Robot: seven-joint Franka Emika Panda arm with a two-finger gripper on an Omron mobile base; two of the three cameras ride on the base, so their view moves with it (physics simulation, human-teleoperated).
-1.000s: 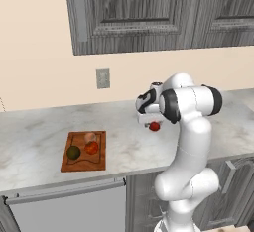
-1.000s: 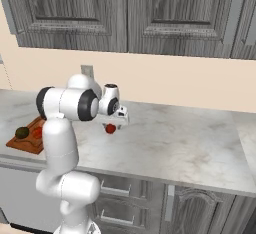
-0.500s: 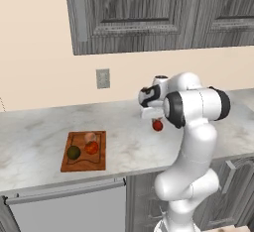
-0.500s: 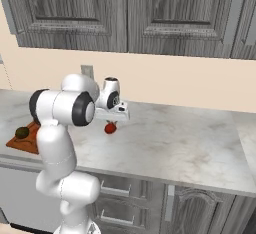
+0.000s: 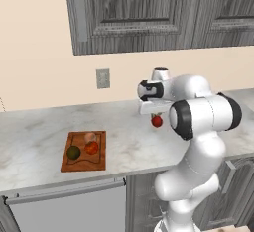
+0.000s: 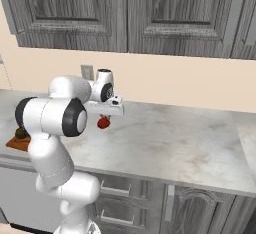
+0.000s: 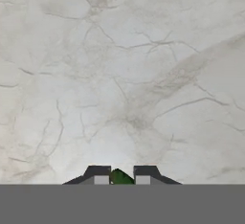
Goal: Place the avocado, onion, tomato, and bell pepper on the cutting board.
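My gripper [image 5: 156, 115] hangs above the marble counter [image 5: 124, 146], shut on a small red bell pepper [image 5: 157, 121], which also shows at the gripper [image 6: 104, 117] as a red ball [image 6: 103, 123]. In the hand view a green bit of the pepper [image 7: 120, 176] sits between the fingertips of the gripper [image 7: 121, 173]. The reddish-brown cutting board [image 5: 99, 161] lies well to the left. On it rest the dark green avocado [image 5: 74, 152], the pale onion [image 5: 90, 137] and the orange-red tomato [image 5: 91, 147]. The arm hides most of the board [image 6: 15, 143] in the right base view.
Dark wood wall cabinets [image 5: 149, 13] hang above the counter. A wall outlet [image 5: 102, 78] sits behind it. The counter's front edge [image 5: 74, 186] runs just in front of the board. Bare marble [image 6: 190, 143] stretches to the right of the arm.
The gripper has risen a little with the pepper and drifted slightly towards the board side. The produce on the board has not moved.
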